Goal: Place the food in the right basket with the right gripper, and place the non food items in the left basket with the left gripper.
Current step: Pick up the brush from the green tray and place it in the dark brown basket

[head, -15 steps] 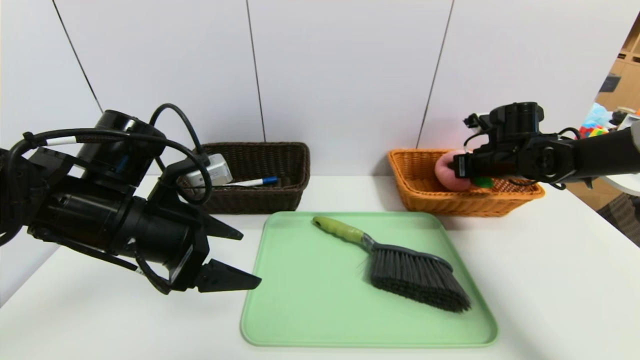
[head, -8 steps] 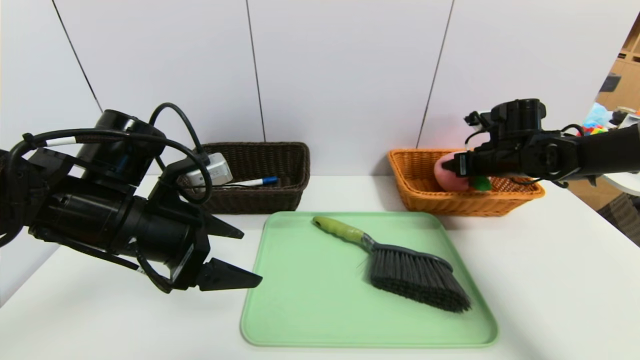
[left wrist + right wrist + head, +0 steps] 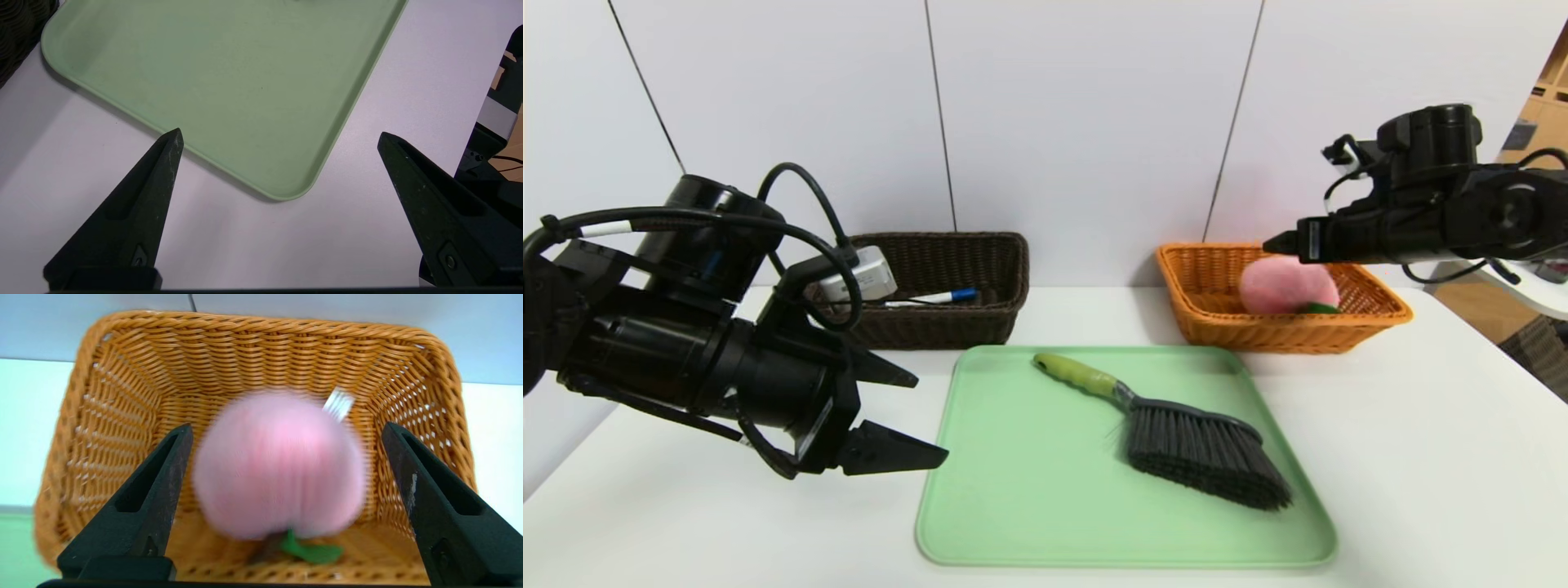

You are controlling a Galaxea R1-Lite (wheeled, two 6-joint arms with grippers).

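Left claw point(image 3: 894, 416): hung low over the worktop point(image 3: 1421, 457) just off the left edge of the tray, jaws spread wide and empty, pointed toward the tray's near-left corner; fingers point(image 3: 135, 212) clear of the surface in the left wrist view.
Left basket point(image 3: 947, 322): dark brown wicker at the back left, against the white wall panels point(image 3: 1078, 122), partly masked by the left arm's looping cables and small white box point(image 3: 858, 278).
Marker pen point(image 3: 931, 298): lay inside the left basket, blue cap toward the right.
Tray point(image 3: 1029, 506): pale green, centred on the worktop, between and in front of the two baskets.
Hand brush point(image 3: 1176, 433): lay on the tray, green handle angled toward the back left, dark bristles toward the near right; touched by neither claw.
Right basket point(image 3: 1233, 327): orange-tan wicker at the back right, near the tray's far-right corner.
Peach point(image 3: 1286, 286): sat inside the right basket, green leaf low at its right side; blurred in the right wrist view, seen between the two spread jaws with a gap on each side.
Right claw point(image 3: 1278, 242): held above the right basket, clear of the peach, jaws wide apart and gripping nothing.
Far right: coloured clutter and shelving point(image 3: 1547, 90) beyond the wall's edge, behind the right arm.
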